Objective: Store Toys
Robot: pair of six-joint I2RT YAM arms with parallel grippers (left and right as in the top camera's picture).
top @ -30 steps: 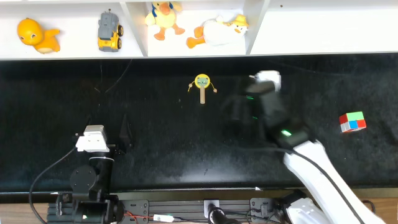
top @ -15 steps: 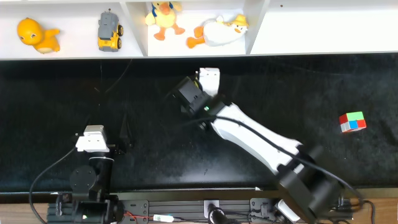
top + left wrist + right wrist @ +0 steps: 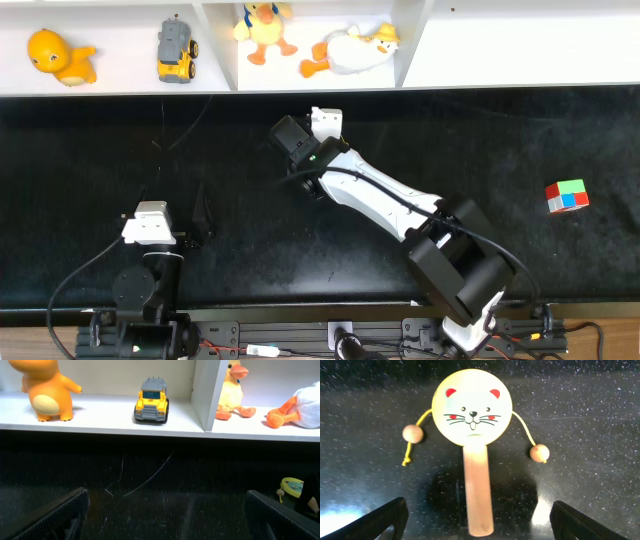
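A black, speckled worktop [image 3: 90,150] runs up to a white shelf [image 3: 520,50] — split by upright dividers [image 3: 221,45].

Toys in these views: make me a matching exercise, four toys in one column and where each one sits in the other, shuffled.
Toys
1. truck
2. white plush
3. cube
4. rattle

Places
A. mat, far right
B. left shelf compartment
C. mat, below right pincer
D. middle shelf compartment

Pairs: 1-B, 2-D, 3-A, 4-C.
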